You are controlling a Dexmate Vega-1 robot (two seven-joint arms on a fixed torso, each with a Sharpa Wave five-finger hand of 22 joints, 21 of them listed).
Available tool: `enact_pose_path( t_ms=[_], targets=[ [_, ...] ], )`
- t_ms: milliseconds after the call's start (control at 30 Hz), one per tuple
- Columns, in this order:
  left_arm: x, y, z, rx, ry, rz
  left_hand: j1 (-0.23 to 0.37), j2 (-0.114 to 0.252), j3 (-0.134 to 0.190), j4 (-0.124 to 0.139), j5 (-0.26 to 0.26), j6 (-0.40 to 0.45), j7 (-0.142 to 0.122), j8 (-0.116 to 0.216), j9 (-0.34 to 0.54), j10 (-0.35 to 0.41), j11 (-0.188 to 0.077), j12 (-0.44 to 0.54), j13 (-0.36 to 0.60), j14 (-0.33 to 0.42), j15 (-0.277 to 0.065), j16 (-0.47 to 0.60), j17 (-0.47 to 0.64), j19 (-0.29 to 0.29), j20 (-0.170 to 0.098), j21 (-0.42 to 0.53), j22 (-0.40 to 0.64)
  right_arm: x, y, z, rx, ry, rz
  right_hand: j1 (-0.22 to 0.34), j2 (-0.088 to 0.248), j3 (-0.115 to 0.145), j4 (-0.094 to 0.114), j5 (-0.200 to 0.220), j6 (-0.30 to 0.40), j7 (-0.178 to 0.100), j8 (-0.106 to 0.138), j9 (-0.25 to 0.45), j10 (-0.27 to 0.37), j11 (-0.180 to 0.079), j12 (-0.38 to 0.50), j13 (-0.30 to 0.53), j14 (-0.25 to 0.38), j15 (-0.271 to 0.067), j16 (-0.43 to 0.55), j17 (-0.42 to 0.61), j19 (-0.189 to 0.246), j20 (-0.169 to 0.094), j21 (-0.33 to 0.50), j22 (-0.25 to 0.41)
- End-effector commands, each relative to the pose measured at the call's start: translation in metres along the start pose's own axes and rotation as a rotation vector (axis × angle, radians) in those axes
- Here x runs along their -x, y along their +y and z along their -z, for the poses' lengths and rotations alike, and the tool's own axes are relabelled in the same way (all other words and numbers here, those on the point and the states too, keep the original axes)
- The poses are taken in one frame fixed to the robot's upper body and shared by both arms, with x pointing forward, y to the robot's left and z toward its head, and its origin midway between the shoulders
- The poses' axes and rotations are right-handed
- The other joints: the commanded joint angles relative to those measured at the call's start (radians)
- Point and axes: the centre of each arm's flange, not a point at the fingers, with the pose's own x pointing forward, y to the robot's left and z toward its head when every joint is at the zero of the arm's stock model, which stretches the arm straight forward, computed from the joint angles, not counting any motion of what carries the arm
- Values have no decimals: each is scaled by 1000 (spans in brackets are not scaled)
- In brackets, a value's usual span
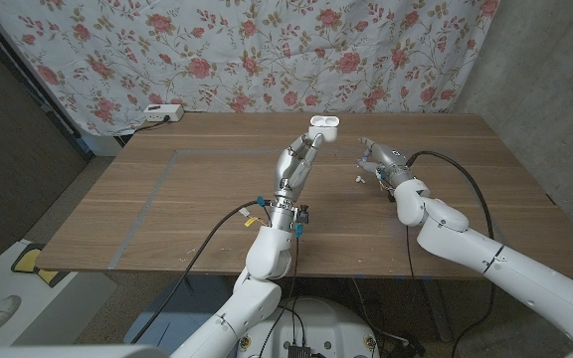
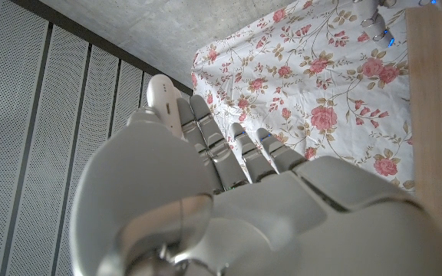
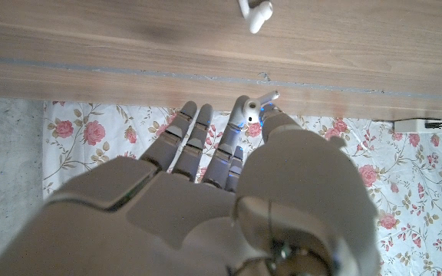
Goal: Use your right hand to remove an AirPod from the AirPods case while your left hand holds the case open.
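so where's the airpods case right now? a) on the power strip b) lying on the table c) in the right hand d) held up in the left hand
d: the left hand holds the open AirPods case up above the table.

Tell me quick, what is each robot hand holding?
Left hand: holding the open white case up.
Right hand: pinching one earbud; another earbud lies on the table.

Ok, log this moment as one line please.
left hand: holds AirPods case open, raised | right hand: pinches AirPod | second AirPod: on table
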Motion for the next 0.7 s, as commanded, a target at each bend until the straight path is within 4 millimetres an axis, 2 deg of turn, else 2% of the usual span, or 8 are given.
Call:
enact_pose_path(
  t_ms=[33, 700],
  targets=[
    [4, 4, -3, 1, -2, -5, 7, 13, 11, -5, 8, 27, -15, 26, 64, 8, -1, -3, 2, -4, -25, -1, 3, 0, -1, -1, 2, 1, 11, 0, 24, 14, -7, -8, -2, -4, 0, -7, 10, -3, -2, 3, 26, -14, 9, -1, 2, -170, -5, 3, -4, 2, -3, 3],
    [16, 11, -18, -14, -12, -18, 6, 13, 13, -5, 6, 28, -15, 26, 63, 9, -1, -4, 4, -6, -25, -2, 3, -1, -2, -2, 1, 4, 23, 2, 36, 35, 4, -9, -4, -11, -6, -8, 18, -3, -3, 3, 33, -15, 9, -15, 5, -171, -7, 4, -4, 4, -3, 2]
  ],
)
